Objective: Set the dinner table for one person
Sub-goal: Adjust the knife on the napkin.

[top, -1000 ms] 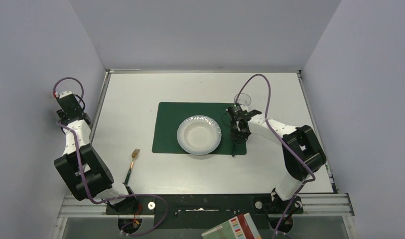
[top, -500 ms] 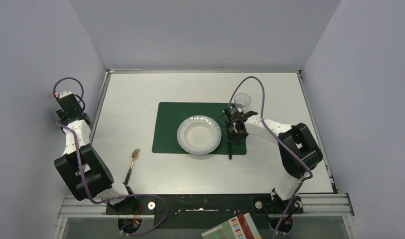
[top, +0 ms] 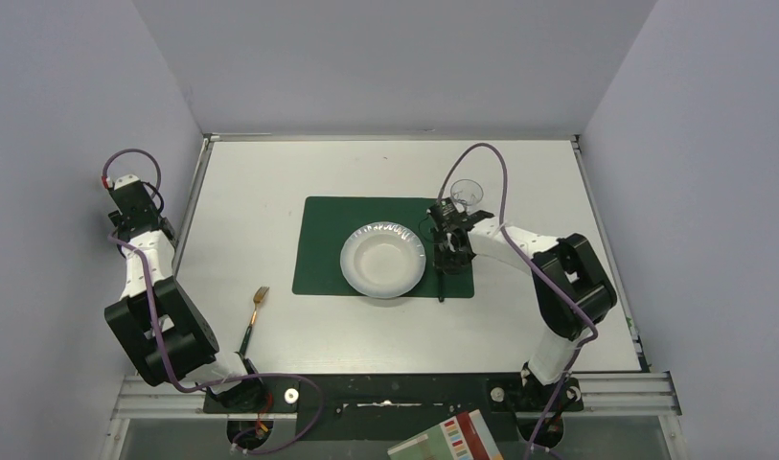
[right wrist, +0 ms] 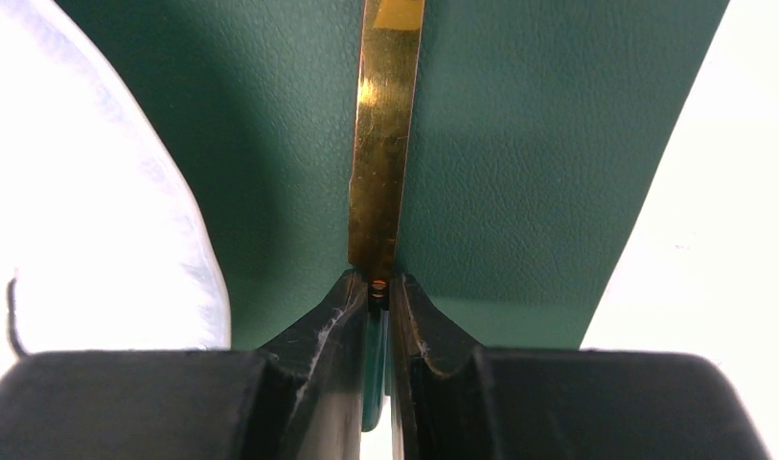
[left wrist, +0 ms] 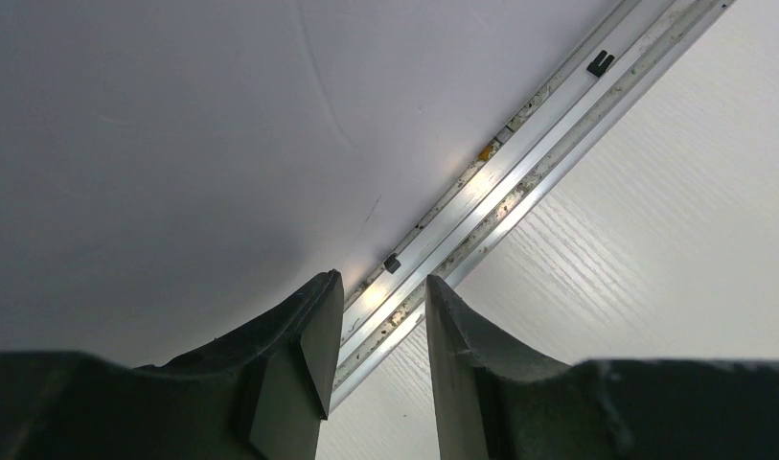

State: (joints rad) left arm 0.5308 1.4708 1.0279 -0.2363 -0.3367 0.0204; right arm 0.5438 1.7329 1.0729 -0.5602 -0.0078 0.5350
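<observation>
Knife duty: the right gripper (right wrist: 378, 287) is pinched tight on a gold knife (right wrist: 383, 144), with the blade stretched over the green placemat (top: 320, 240) just right of the white bowl (top: 366, 278). The left gripper (left wrist: 376, 297) sits part-open with nothing in it, over the left rim of the dinner table (top: 251, 201), which fills the walled booth. A fork (top: 255, 311) lies near the left arm.

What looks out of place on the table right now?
Only the fork: it lies angled on the bare dinner table, left of the placemat. The right gripper is shut on a gold utensil above the placemat's right strip, beside the white bowl. Nothing looks spilled or damaged.
</observation>
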